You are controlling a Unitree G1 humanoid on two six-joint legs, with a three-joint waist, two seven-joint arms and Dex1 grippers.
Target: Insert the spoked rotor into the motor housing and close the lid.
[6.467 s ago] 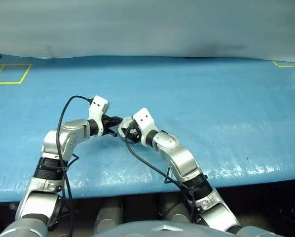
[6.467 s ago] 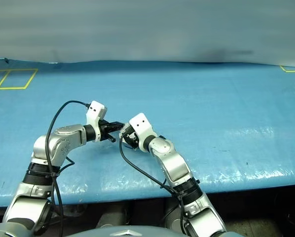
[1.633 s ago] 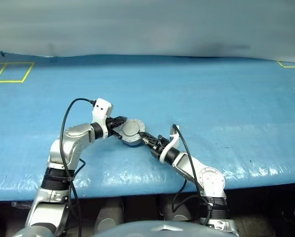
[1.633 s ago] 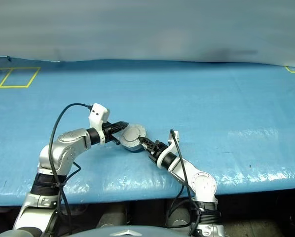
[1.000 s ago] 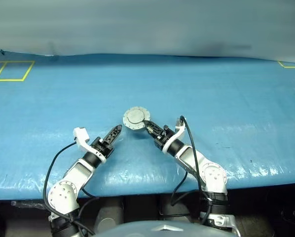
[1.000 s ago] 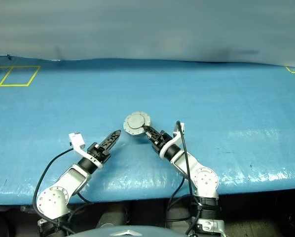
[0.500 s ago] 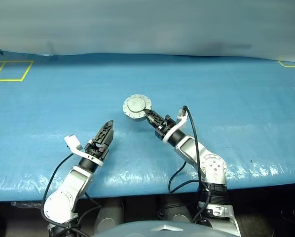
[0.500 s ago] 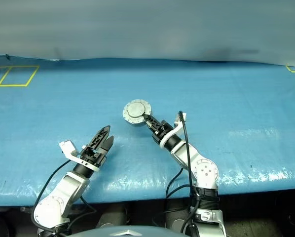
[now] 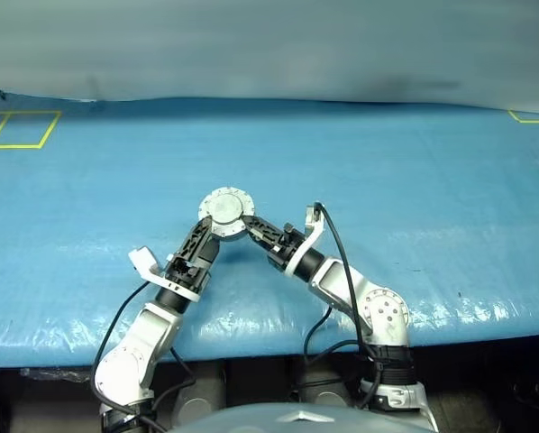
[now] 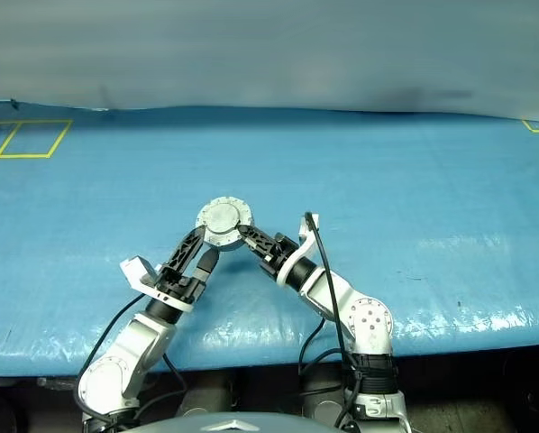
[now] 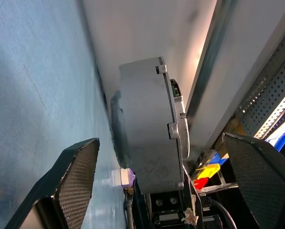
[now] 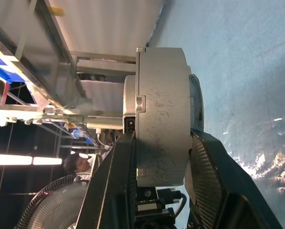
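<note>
The motor housing (image 9: 223, 214), its lid (image 12: 130, 107) closed, is gripped edge-on by the right hand (image 9: 249, 226) above the blue-covered counter (image 9: 414, 180), nearer its front edge than its back. The left hand (image 9: 208, 236) is spread wide, one finger either side of the housing and not touching it.

Head stereo pair looks down-forward over blue table (image 9: 414, 171); wrist cameras close, both sharing motor housing (image 12: 161, 119).
</note>
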